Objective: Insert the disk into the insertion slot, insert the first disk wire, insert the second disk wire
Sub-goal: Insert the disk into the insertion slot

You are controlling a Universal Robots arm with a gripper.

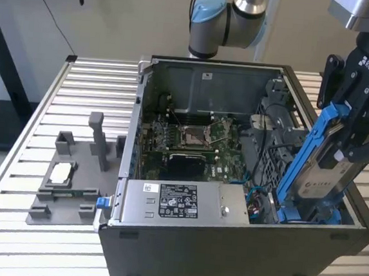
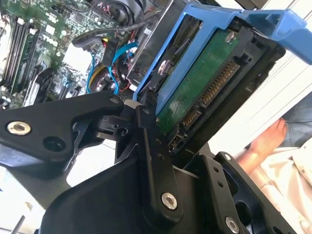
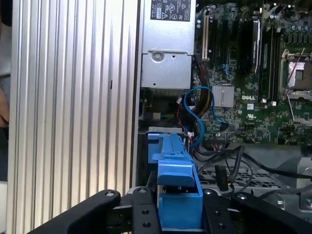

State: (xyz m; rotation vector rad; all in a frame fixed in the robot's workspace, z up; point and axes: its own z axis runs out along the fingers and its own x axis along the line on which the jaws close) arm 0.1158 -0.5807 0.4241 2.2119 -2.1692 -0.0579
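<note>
the gripper [image 2: 195, 92] sits closest in both wrist views. its black fingers [image 2: 148, 141] are pressed in on the disk [image 2: 204, 73], pinching it by its two broad faces. in the exterior view the disk [image 1: 324, 169] stands steeply tilted at the near corner of the computer case [image 1: 226, 251], on the exterior view's right. its label side faces out, its lower end is down inside the case near the end of the power-supply box [image 1: 179, 202], and its upper end rises above the case's rim.

my reading is that the first step is in hand: the disk is partly lowered toward its slot and not seated. neither wire looks plugged in, since the connector row on the disk's green board lies bare in the second wrist view. finishing this step calls for the carrier's edges to line up with the bay's guides. it also calls for the blue cable [image 3: 195, 105], looping just beside the bay, not to be trapped under the disk.

the slot itself is hard to make out. the disk and the gripper [image 1: 347, 136] cover it in the exterior view, and in the first wrist view the blue frame blocks the bay beneath it. the cable's ends are lost among dark wiring. a person's hand [image 2: 267, 139] is cut off at the edge of the second wrist view, outside the case.
</note>
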